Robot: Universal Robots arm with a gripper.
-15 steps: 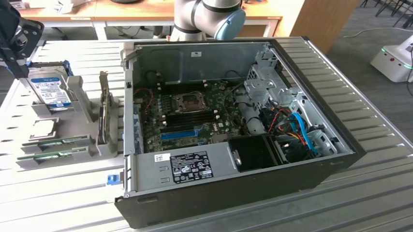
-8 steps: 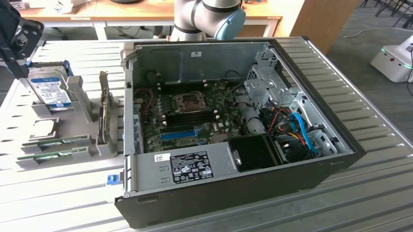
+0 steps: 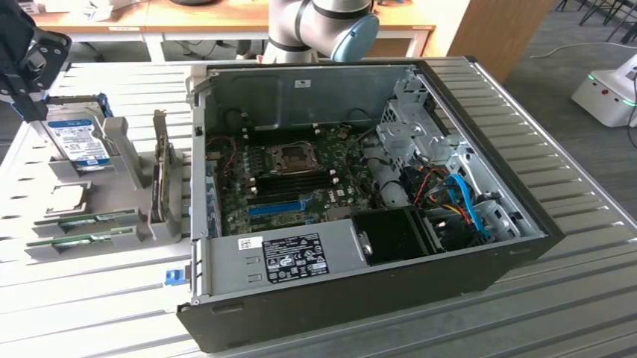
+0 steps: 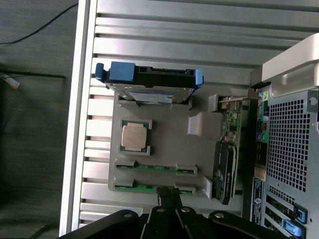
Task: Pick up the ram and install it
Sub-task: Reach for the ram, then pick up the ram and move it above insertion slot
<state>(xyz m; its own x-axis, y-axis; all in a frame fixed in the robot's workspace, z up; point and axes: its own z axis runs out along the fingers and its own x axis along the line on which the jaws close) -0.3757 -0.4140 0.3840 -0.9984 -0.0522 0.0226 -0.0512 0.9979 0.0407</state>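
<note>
On the slatted tabletop (image 4: 174, 40), the ram (image 4: 144, 187) sits slotted in its grey holder (image 4: 169, 144) below your gripper (image 4: 168, 192). Your fingers (image 4: 172, 199) are pressed together; descending like that, they'd likely jab the stick instead of straddling it.

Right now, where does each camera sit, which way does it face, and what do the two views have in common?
Exterior view: off the arm, raised, looking down into the open computer case on the slatted table; an arm joint shows beyond the case.
Wrist view: on the wrist, looking straight down on the grey parts holder; the shut gripper shows in front of one ram stick.
Shared: the holder, hard drive, processor, ram sticks and case.
</note>
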